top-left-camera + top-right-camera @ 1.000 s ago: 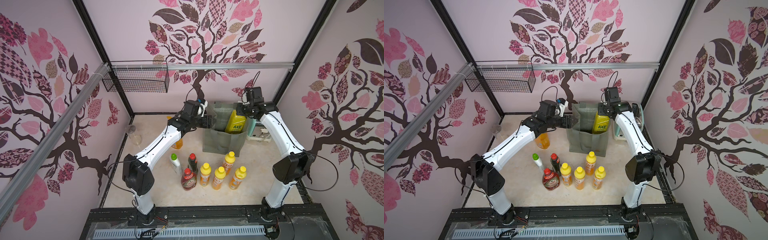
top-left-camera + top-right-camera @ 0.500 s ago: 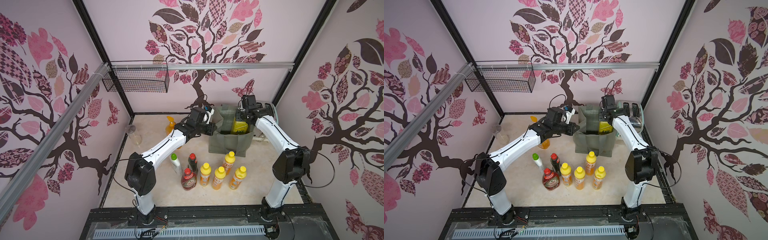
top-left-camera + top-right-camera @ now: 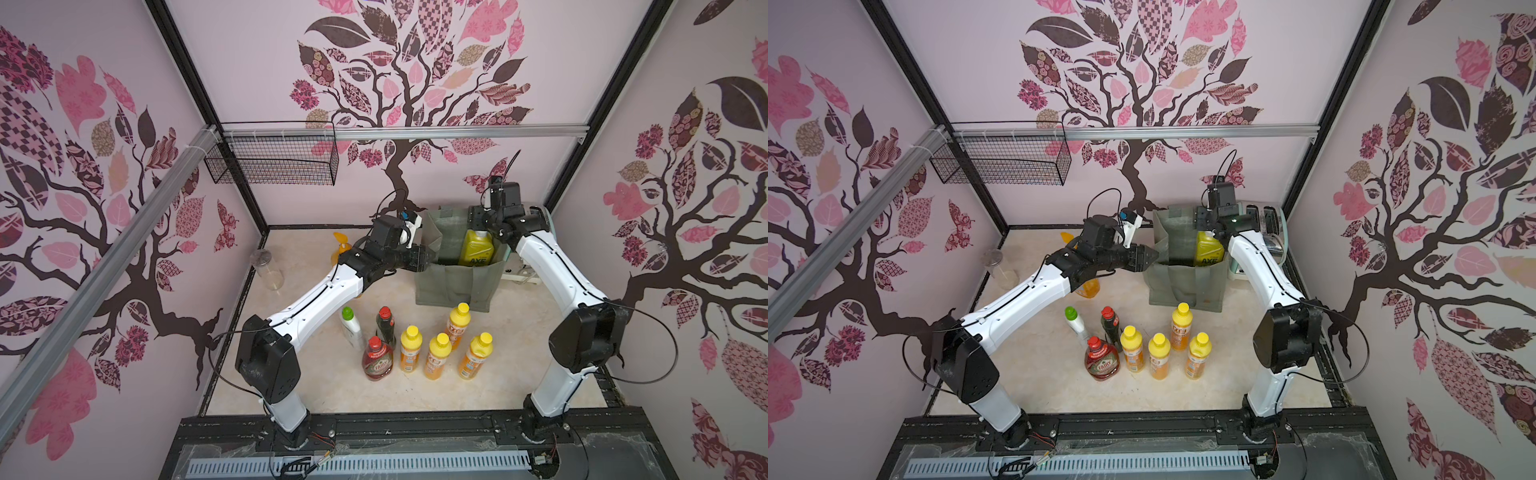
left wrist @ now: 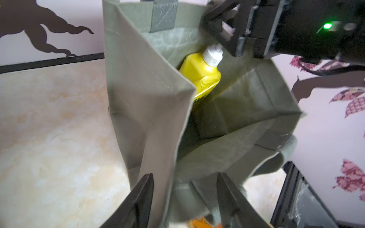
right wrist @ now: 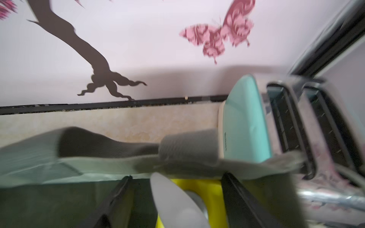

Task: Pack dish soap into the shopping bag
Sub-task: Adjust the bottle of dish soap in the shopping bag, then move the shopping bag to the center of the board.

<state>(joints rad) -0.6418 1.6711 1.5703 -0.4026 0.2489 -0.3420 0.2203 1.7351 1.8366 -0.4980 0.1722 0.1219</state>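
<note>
The yellow bottle [image 3: 477,249] and right gripper [image 3: 478,222] fill the shopping bag's [image 3: 453,286] side toward the table's [image 3: 415,395] right edge; the rest gapes free.

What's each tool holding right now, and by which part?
Nothing held: right tool open around yellow AXE bottle at its pump; left tool open astride shopping bag wall.

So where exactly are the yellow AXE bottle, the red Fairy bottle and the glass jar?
yellow AXE bottle [image 3: 477,247]: in a top view, on its yellow body above the label.
red Fairy bottle [image 3: 378,362]: in a top view, on its front label.
glass jar [image 3: 269,272]: in a top view, on its clear side.
</note>
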